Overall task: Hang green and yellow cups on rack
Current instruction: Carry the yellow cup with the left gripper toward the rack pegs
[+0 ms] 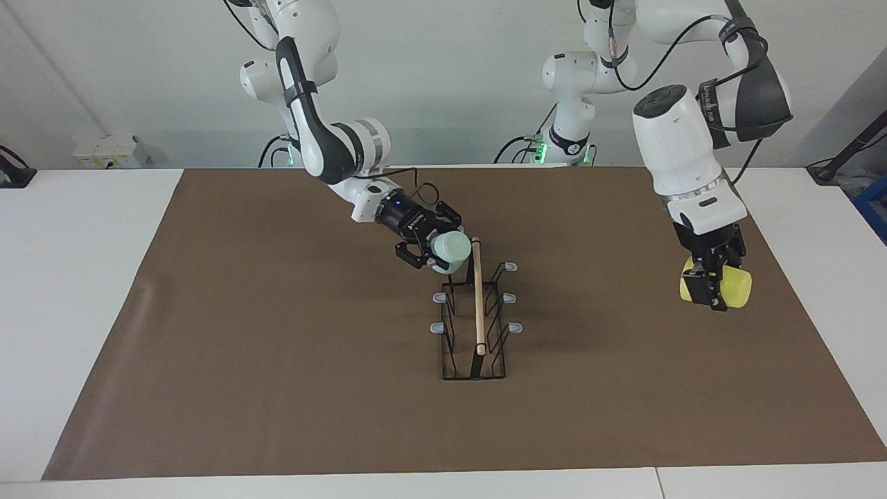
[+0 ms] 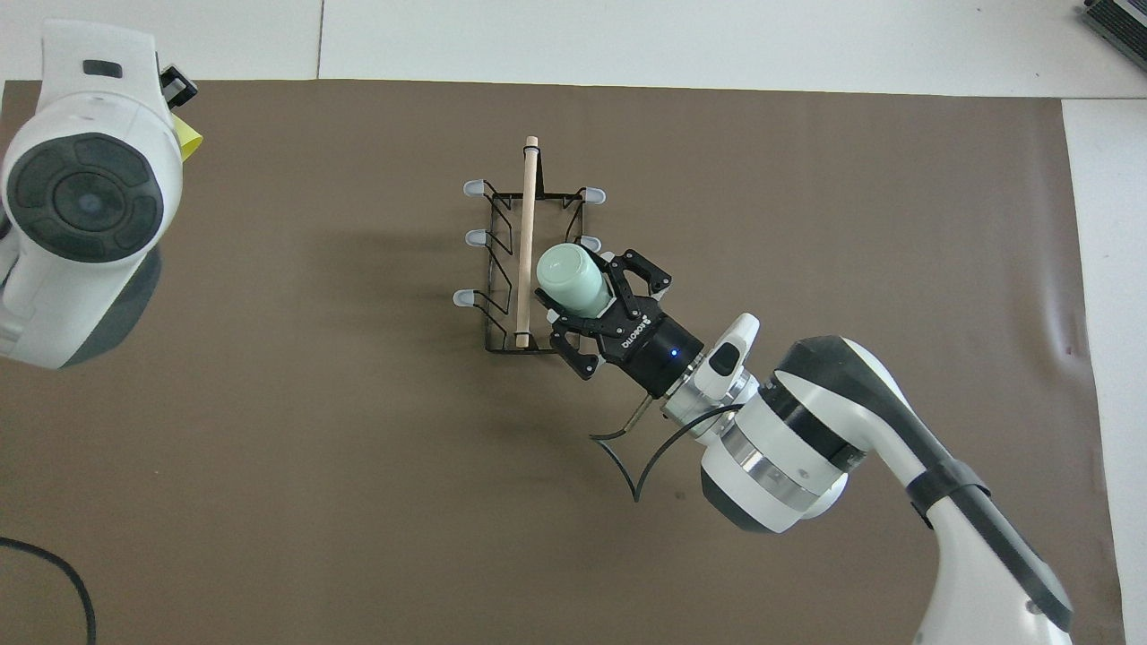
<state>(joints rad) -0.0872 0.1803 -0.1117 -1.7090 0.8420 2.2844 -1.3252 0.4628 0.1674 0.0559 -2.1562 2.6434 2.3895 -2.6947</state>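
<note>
Green cup tilted, base toward rack's wooden rod, pinched by right claw over rack's robot-side end. Yellow cup lies sideways, pinched by left claw above brown mat on white desk.

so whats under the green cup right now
The green cup, held in the right gripper, hangs over the rack, beside the wooden rod. It covers the prong beneath it, so whether it is on that prong cannot be seen.

Rack mid-mat; surrounding mat seemingly open.
</note>
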